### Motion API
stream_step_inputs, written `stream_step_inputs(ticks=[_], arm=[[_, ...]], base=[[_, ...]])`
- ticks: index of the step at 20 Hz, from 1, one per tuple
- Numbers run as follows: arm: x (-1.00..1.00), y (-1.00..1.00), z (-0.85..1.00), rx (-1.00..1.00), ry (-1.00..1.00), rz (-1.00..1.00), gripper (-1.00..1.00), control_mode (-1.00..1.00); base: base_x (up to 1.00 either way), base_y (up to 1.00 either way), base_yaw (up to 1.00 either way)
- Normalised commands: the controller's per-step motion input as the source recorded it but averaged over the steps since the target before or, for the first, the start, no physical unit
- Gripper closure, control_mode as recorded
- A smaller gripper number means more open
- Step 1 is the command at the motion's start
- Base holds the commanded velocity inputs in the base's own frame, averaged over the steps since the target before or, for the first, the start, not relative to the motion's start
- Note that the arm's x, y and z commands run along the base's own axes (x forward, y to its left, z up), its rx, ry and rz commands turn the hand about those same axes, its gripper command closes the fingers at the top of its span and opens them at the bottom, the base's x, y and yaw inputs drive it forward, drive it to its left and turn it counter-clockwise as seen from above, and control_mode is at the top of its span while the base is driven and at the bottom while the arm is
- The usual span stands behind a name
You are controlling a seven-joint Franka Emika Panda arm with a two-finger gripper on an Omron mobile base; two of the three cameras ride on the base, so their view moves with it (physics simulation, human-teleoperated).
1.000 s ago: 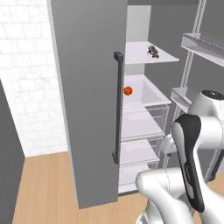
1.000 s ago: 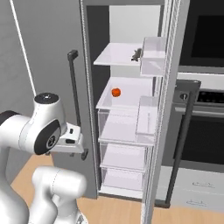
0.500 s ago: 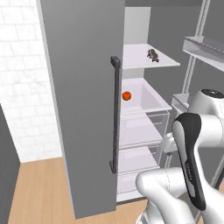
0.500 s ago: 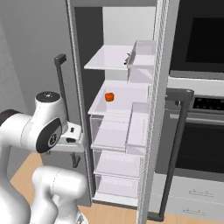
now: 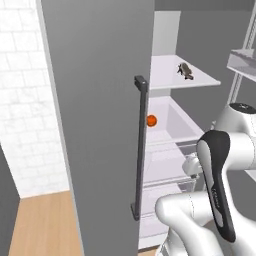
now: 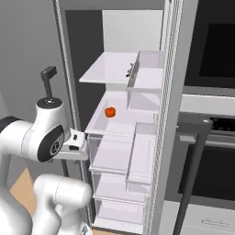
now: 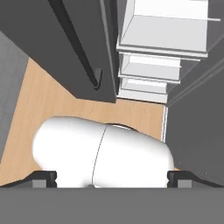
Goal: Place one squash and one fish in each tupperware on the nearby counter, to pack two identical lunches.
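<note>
An orange-red squash (image 5: pixel 151 120) sits on a middle shelf of the open fridge, also seen as the squash (image 6: pixel 110 112) in the right base view. One shelf higher lies a dark fish (image 5: pixel 186 71); from the right this fish (image 6: pixel 131 69) is half hidden behind a door bin. My gripper (image 7: pixel 111 177) points down at the floor, well below and in front of both. Its jaws are spread wide, open, with nothing between the fingertips (image 7: pixel 43 177). The tupperware is out of view.
The grey fridge door (image 5: pixel 100 125) with its dark handle (image 5: pixel 140 150) stands open on the left. A second door with bins (image 6: pixel 147 78) stands open on the right, beside an oven (image 6: pixel 211 59) and its handle (image 6: pixel 193 165). Below the gripper are wood floor (image 7: pixel 43 100) and fridge drawers (image 7: pixel 148 70).
The whole picture has shifted and the fridge looms larger: the base has driven closer to it. The squash and fish stay on their shelves. The gripper stays open.
</note>
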Motion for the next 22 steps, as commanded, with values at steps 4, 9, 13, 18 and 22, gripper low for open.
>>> stream_step_inputs(ticks=[4,9,13,18,22], arm=[[0.0,0.0,0.0,0.0,0.0,0.0,-1.0,1.0],[0.0,0.0,0.0,0.0,0.0,0.0,-1.0,1.0],[0.0,0.0,0.0,0.0,0.0,0.0,-1.0,1.0],[0.0,0.0,0.0,0.0,0.0,0.0,-1.0,1.0],[0.0,0.0,0.0,0.0,0.0,0.0,-1.0,1.0]], base=[[0.49,-0.06,-0.04],[0.22,-0.35,-0.04],[0.1,-0.27,0.0],[0.24,-0.3,0.0],[0.4,-0.37,0.03]])
